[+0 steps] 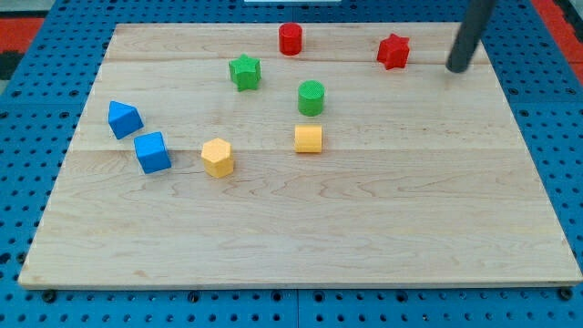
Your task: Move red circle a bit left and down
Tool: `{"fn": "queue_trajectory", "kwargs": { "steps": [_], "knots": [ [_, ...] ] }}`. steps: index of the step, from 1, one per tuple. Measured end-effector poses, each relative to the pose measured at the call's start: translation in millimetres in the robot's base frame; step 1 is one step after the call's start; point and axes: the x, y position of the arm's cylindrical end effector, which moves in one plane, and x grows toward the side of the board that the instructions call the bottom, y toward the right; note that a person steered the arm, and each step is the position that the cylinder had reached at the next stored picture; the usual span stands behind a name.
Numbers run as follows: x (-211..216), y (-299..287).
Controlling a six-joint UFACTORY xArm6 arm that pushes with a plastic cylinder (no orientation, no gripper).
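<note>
Camera view: red circle [290, 39] hugs the board's top edge; my tip [457, 66] sits far right; pincer unseen.

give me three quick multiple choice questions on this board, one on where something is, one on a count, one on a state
1. Where is my tip?
A. right of the red star
B. between the blue blocks
C. below the yellow blocks

2. How many green blocks are there?
A. one
B. two
C. three

3. Is my tip touching the red circle?
A. yes, pressed on it
B. no, well apart
C. it lies under it

Answers:
1 A, it sits at the view's right of the red star.
2 B, a green star and a green circle.
3 B, the red circle stands alone, the red star between them.
</note>
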Motion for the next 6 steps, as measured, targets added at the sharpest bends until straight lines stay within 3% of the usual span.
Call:
{"fn": "queue_trajectory", "kwargs": {
  "steps": [2, 3, 5, 6],
  "knots": [
    [-55.6, -122.5],
    [-69.3, -151.8],
    [-49.4, -231.6],
    [-35.6, -182.7]
  ]
}}
